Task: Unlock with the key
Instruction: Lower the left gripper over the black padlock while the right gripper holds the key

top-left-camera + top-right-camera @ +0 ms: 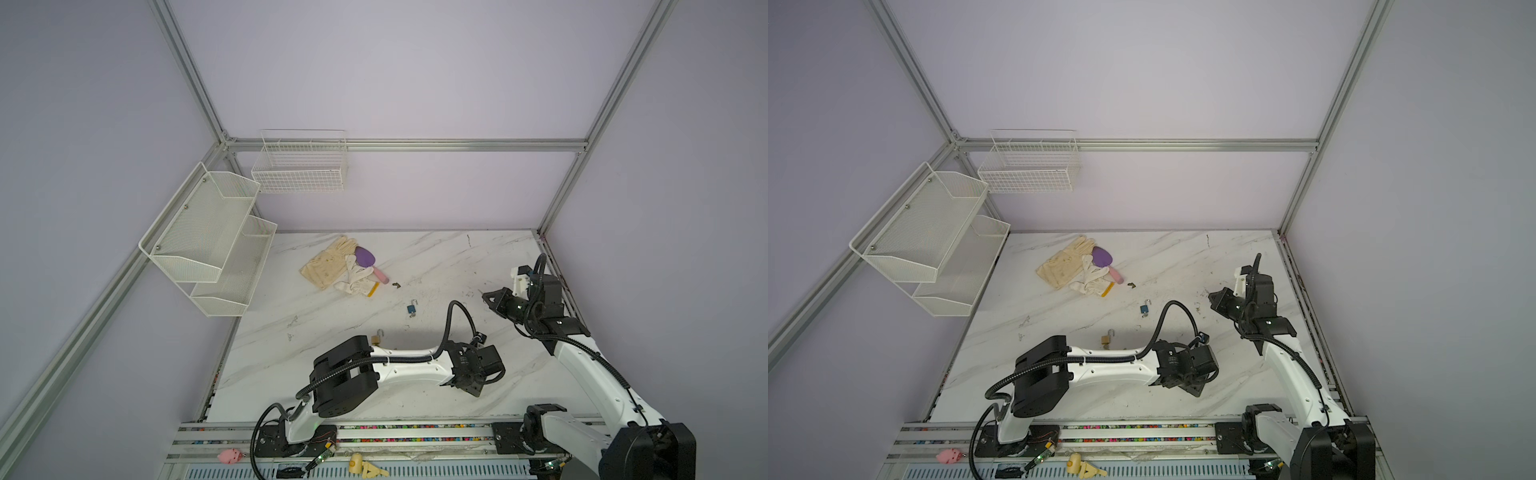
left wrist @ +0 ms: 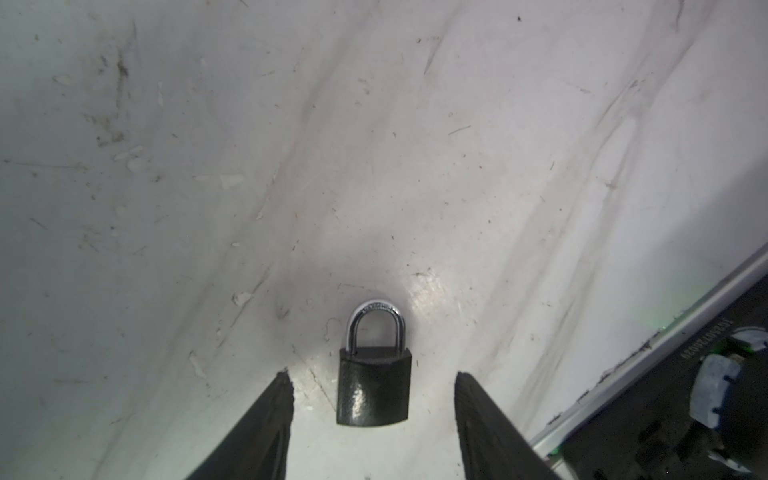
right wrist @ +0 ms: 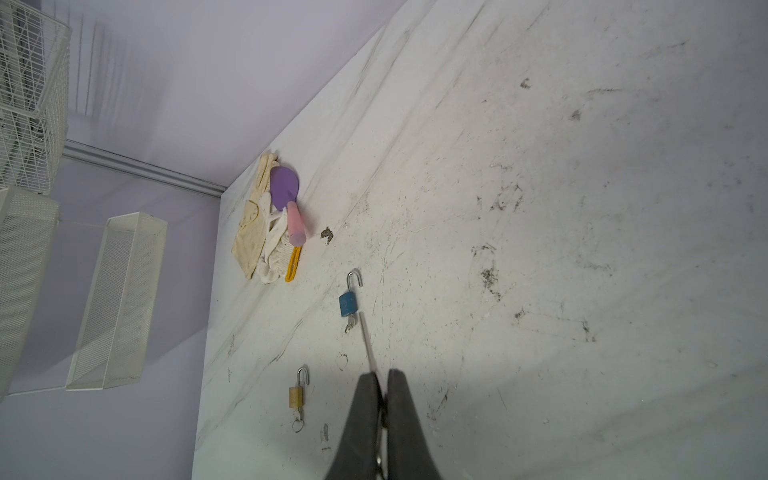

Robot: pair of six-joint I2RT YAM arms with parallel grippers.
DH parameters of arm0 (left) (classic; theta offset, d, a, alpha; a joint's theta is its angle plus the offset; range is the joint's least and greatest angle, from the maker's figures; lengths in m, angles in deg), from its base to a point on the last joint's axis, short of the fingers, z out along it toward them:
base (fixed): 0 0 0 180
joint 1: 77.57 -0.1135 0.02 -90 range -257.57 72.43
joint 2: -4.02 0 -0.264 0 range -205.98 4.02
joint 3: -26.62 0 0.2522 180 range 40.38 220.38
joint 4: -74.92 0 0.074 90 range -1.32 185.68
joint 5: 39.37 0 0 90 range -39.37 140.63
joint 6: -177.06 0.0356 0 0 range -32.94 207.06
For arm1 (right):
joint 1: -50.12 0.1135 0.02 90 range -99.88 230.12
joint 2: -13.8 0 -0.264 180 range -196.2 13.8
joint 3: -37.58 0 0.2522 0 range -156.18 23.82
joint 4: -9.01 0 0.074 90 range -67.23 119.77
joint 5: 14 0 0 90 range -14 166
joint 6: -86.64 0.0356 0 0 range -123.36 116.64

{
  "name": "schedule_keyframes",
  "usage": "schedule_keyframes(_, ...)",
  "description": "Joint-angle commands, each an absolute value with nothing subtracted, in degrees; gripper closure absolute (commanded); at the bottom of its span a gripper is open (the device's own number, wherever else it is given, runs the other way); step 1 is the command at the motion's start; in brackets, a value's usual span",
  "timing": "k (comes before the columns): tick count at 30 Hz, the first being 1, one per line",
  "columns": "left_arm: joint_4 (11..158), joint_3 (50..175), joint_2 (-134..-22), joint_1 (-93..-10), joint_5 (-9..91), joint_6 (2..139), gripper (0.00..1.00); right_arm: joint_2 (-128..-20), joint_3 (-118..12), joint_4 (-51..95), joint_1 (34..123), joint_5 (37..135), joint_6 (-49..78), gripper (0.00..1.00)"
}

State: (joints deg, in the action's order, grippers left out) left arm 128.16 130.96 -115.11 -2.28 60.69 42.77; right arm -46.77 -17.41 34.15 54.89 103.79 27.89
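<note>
The left gripper (image 2: pixel 372 376) stands open, its fingers (image 2: pixel 278 399) on either side of a black padlock (image 2: pixel 374 390) and touching neither side of it. That padlock lies flat on the marble table (image 2: pixel 415 166) with its shackle closed. The right gripper (image 3: pixel 380 374) is clamped tight on a thin metal key (image 3: pixel 368 340), which sticks out past its tips; in both top views it sits near the table's right edge. Further out lie a blue padlock (image 3: pixel 347 303) and a brass padlock (image 3: pixel 296 395), both with open shackles, and beyond them some gloves (image 3: pixel 253 232).
</note>
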Motion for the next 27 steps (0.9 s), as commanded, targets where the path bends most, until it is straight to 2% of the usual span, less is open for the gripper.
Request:
schedule_keyframes(1, 132.4, 137.1, -116.7, -1.3, 61.1, 44.1, 0.4, -47.4, -16.8, 33.2, 54.5, 105.6, 26.6, 1.0)
schedule_keyframes(22, 137.1, 140.3, -122.8, -0.5, 64.0, 43.0, 0.57, -47.5, -16.3, 32.4, 54.4, 106.8, 26.7, 1.0)
schedule_keyframes(27, 137.1, 140.1, -122.6, -0.6, 64.1, 42.7, 0.68, -47.3, -16.3, 32.2, 54.4, 106.9, 26.6, 1.0)
